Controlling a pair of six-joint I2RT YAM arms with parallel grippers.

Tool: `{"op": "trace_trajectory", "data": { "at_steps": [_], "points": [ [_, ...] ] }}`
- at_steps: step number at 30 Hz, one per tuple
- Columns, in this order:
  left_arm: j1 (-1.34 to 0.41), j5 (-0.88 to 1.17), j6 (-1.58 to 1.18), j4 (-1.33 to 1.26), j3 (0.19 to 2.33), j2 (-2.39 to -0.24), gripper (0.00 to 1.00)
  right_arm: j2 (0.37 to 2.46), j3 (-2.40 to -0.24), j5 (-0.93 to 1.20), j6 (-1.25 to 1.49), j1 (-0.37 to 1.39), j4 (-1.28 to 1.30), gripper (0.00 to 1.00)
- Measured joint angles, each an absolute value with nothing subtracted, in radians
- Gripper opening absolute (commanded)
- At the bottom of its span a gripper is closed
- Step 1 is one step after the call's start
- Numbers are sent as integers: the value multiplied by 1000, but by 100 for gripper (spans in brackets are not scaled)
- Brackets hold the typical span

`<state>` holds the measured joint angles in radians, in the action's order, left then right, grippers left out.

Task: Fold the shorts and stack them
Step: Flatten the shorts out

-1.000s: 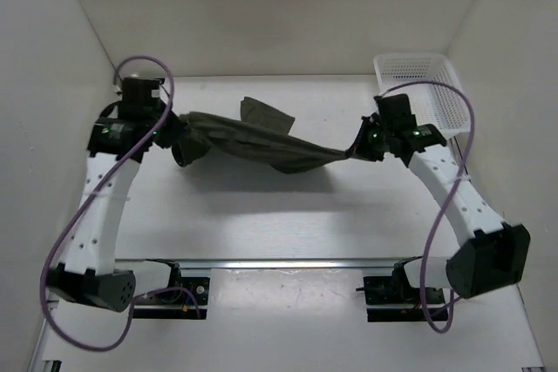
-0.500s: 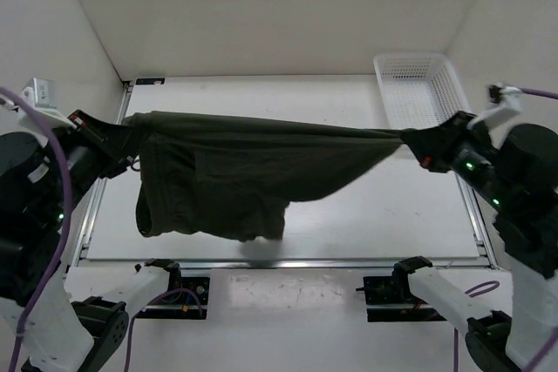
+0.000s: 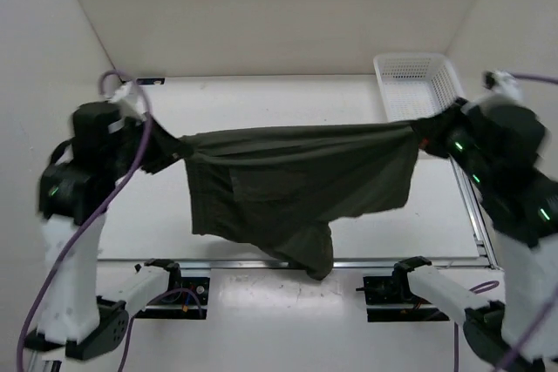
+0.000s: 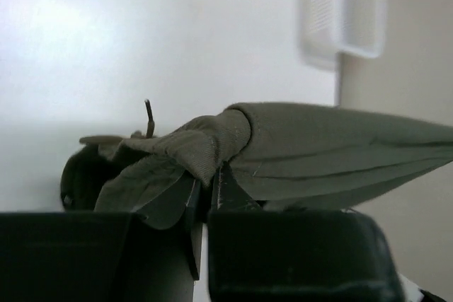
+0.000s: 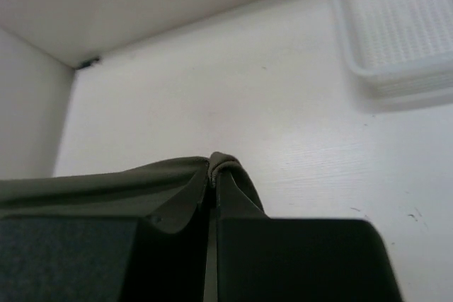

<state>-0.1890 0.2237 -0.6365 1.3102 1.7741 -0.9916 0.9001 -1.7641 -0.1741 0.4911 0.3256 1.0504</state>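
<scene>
The dark olive-green shorts (image 3: 296,185) hang stretched in the air between both arms, waistband taut along the top and the legs drooping down over the table's near edge. My left gripper (image 3: 168,151) is shut on the waistband's left end; in the left wrist view the bunched fabric (image 4: 212,143) sits pinched between my left gripper's (image 4: 206,177) closed tips. My right gripper (image 3: 425,132) is shut on the right end, where a small fold of cloth (image 5: 226,164) pokes out above my right gripper's (image 5: 212,182) tips.
A white mesh basket (image 3: 417,84) stands at the back right corner, also seen in the right wrist view as the basket (image 5: 396,26). White walls enclose the table (image 3: 279,102) on three sides. A metal rail (image 3: 261,261) runs along the near edge.
From hanging lower over the table, the shorts were lifted and pulled wide. Since half a second ago the left arm has drawn inward and lower, and the hanging fabric has swung rightward.
</scene>
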Motion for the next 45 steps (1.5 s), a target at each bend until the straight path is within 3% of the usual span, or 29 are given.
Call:
{"op": "trace_trajectory", "data": {
  "at_steps": [3,7,8,9,10,11,12,15,18,20,23,25,27,32,39,43,45],
  "points": [
    [-181,220,-636,1235,1583,-1106,10,1078,-1676,-234,459,323,967,0],
    [-124,217,-630,1122,1550,-1420,10,1435,-1657,-279,427,317,813,0],
    [-107,210,-627,1093,1582,-1526,26,1541,-1677,-280,419,314,780,3],
    [-93,201,-619,1081,1629,-1630,39,1649,-1712,-276,414,308,765,15],
    [-80,194,-615,1087,1721,-1755,64,1774,-1795,-268,413,301,779,30],
    [-67,186,-605,1072,1826,-1883,88,1904,-1892,-255,416,291,763,57],
    [-54,180,-605,1064,1946,-2011,100,2041,-2006,-240,414,279,755,67],
    [-31,157,-588,1137,2339,-2342,100,2292,-2232,-199,434,252,759,84],
    [-16,141,-577,1169,2473,-2463,100,2318,-2222,-183,441,237,780,84],
    [-13,131,-568,1156,2329,-2386,100,2255,-2145,-178,445,238,776,81],
    [-12,117,-559,1132,2027,-2160,83,2035,-1887,-153,464,256,739,74],
    [-12,112,-550,1118,1829,-1977,80,1852,-1707,-134,471,280,719,73],
    [-13,115,-541,1089,1639,-1787,90,1678,-1533,-117,484,313,687,71],
    [-16,152,-556,1047,1226,-1473,100,1367,-1145,-47,534,416,662,70],
    [-41,204,-605,929,939,-1556,100,1316,-871,28,621,593,674,78],
    [-47,187,-615,872,962,-1646,83,1356,-867,80,630,652,644,78],
    [-48,171,-624,853,987,-1672,46,1399,-867,112,632,659,619,78]
  ]
}}
